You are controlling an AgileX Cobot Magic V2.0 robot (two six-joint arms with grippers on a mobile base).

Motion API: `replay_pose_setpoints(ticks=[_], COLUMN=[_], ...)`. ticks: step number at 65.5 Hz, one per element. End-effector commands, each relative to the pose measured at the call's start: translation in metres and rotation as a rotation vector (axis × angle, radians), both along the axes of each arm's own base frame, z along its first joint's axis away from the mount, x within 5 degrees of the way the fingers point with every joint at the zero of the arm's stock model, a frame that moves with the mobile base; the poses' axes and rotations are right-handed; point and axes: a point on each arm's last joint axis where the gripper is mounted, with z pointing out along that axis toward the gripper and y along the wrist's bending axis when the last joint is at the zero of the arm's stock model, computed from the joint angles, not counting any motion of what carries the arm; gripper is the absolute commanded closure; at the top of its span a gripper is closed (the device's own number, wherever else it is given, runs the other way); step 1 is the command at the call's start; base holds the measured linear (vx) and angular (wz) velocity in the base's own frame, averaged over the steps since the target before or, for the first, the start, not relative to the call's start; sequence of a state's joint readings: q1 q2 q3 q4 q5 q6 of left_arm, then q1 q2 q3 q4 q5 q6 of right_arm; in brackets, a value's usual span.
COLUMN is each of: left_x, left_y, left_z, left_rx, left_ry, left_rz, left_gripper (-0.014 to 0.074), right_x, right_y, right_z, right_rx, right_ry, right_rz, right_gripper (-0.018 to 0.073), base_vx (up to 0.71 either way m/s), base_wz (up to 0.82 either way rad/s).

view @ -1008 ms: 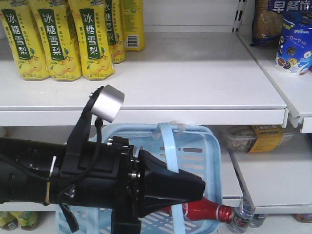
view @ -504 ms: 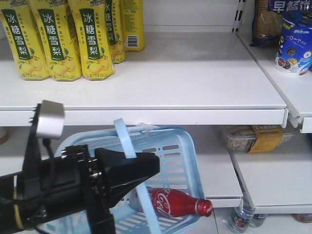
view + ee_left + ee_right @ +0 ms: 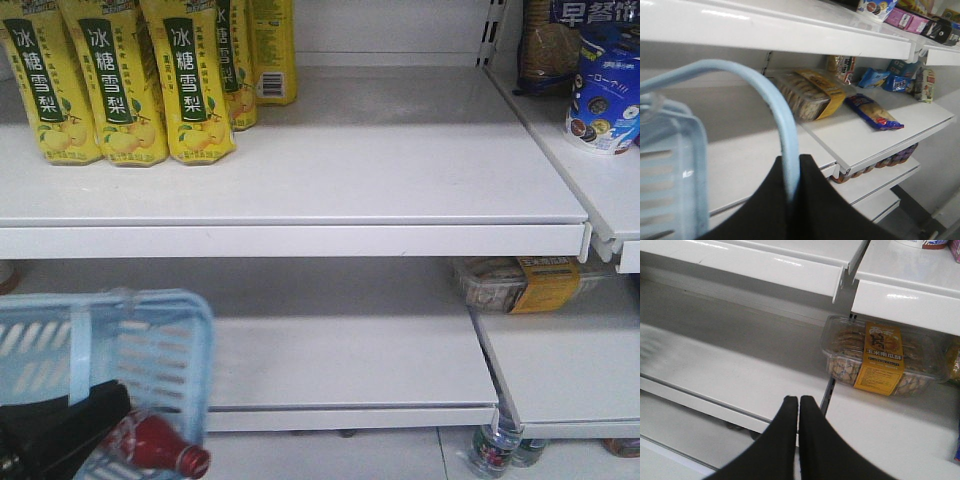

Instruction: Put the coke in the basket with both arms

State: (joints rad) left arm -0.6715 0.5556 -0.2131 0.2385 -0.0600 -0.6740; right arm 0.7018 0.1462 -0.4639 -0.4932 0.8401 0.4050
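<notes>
The light blue slotted basket (image 3: 150,345) hangs at the lower left of the front view, blurred, in front of the lower shelf. The coke (image 3: 160,450), a red bottle with a red cap, lies inside it with its neck poking out past the basket's right rim. My left gripper (image 3: 794,160) is shut on the basket's thin hoop handle (image 3: 782,115); its black tip (image 3: 85,420) shows at the bottom left of the front view. My right gripper (image 3: 798,400) is shut with nothing between its fingers, over the lower shelf edge; the front view does not show it.
Yellow drink bottles (image 3: 130,80) stand on the upper shelf's left. A blue snack tub (image 3: 603,95) sits at the upper right. A clear cookie box with a yellow label (image 3: 880,360) lies on the lower right shelf, next to a blue snack packet (image 3: 872,111). Small bottles (image 3: 495,450) stand by the shelf foot.
The left arm has carried the basket, with the coke inside, left and down, from centre frame to the lower left corner. Most of the arm and its silver block have left the front view.
</notes>
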Motion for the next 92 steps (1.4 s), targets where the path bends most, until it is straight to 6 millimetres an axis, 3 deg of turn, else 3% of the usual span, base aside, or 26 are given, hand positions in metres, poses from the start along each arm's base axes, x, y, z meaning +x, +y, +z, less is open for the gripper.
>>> replay_pose_setpoints(ticks=[1, 12, 28, 48, 65, 75, 87, 92], left_x=[-0.009, -0.023, -0.035, -0.041, -0.037, -0.037, -0.037, -0.037], left_y=[0.007, 0.019, 0.032, 0.052, 0.062, 0.065, 0.065, 0.065], left_z=[0.011, -0.018, -0.052, -0.042, -0.041, -0.039, -0.040, -0.040], left_rx=[-0.059, 0.080, 0.044, 0.000, 0.045, 0.053, 0.241, 0.242], left_ry=[-0.134, -0.183, -0.188, -0.336, -0.359, -0.378, -0.444, -0.456], left_rz=[-0.009, -0.016, 0.020, 0.263, 0.457, 0.508, 0.496, 0.497], left_gripper=[0.0603, 0.0603, 0.0603, 0.0603, 0.0603, 0.0603, 0.0603, 0.0603], right_x=[0.002, 0.002, 0.002, 0.002, 0.002, 0.002, 0.002, 0.002], right_y=[0.001, 0.001, 0.001, 0.001, 0.001, 0.001, 0.001, 0.001], right_z=[0.012, 0.012, 0.012, 0.012, 0.012, 0.012, 0.012, 0.012], right_rx=[-0.001, -0.001, -0.001, -0.002, -0.001, -0.002, -0.002, -0.002], right_ry=[-0.080, -0.080, -0.080, -0.081, -0.080, -0.081, -0.081, -0.081], right_rz=[0.012, 0.012, 0.012, 0.011, 0.012, 0.011, 0.011, 0.011], right_gripper=[0.0564, 0.0564, 0.0564, 0.0564, 0.0564, 0.0564, 0.0564, 0.0564], base_vx=[0.00, 0.00, 0.00, 0.00, 0.00, 0.00, 0.00, 0.00], base_wz=[0.00, 0.00, 0.00, 0.00, 0.00, 0.00, 0.00, 0.00])
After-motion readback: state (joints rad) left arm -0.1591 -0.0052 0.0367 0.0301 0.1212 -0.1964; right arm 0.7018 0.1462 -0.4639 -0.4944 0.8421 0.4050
